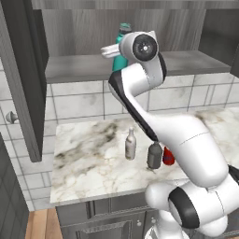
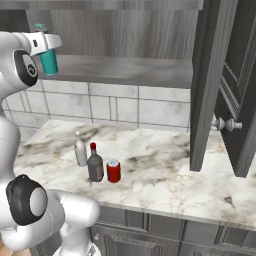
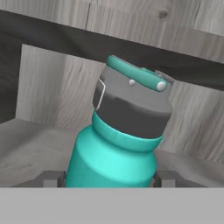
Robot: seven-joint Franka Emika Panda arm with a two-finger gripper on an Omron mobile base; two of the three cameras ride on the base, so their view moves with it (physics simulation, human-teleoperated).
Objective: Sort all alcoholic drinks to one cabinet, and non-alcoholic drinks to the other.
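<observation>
Flanking teal bottle (image 3: 114,144): gripper (image 3: 109,178) fingers

Legible markings: none. Teal bottle (image 3: 114,153), pale bottle (image 1: 130,144), dark bottle (image 2: 95,164) and red can (image 2: 113,171) carry no readable label (any print too blurred).

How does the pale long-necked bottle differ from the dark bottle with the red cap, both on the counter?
The pale bottle is slim and beige-white with a long tapering neck; the dark bottle is squat and dark grey with a short neck. The pale bottle's top matches its body, while the dark bottle carries a red cap. In the right base view the pale bottle stands further back, the dark bottle nearer the counter's front edge. Both stand upright, close together.
</observation>
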